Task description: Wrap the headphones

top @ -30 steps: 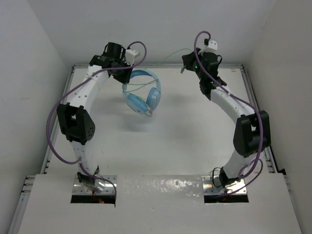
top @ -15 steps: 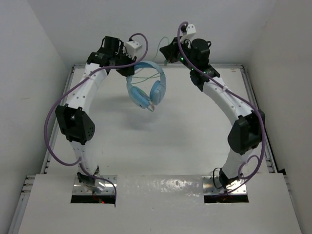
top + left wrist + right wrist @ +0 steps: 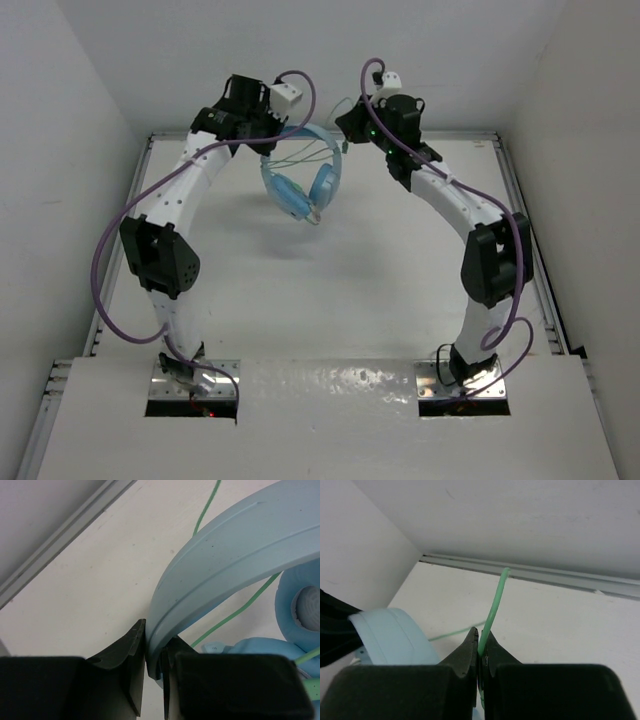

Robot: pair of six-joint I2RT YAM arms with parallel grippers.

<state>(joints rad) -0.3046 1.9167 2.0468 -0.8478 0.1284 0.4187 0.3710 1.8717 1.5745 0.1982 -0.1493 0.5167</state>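
Note:
The light blue headphones (image 3: 305, 175) hang above the table at the far middle, ear cups down. My left gripper (image 3: 268, 135) is shut on the curved headband (image 3: 225, 560); the black fingers (image 3: 127, 655) pinch its left end. One padded ear cup (image 3: 300, 605) shows at the right of the left wrist view. My right gripper (image 3: 345, 122) is shut on the thin pale green cable (image 3: 494, 607), which sticks up between its fingertips. The headband (image 3: 395, 635) lies just left of this gripper. More cable (image 3: 300, 160) runs across inside the headband arch.
The white table (image 3: 340, 280) has raised metal rails at the far edge (image 3: 470, 135) and left side (image 3: 125, 250). White walls close in on three sides. Purple arm cables (image 3: 105, 260) loop beside both arms.
My right gripper has swung left with the cable, from a little right of the middle to close beside the headband. My left gripper has lifted the headphones and shifted slightly right.

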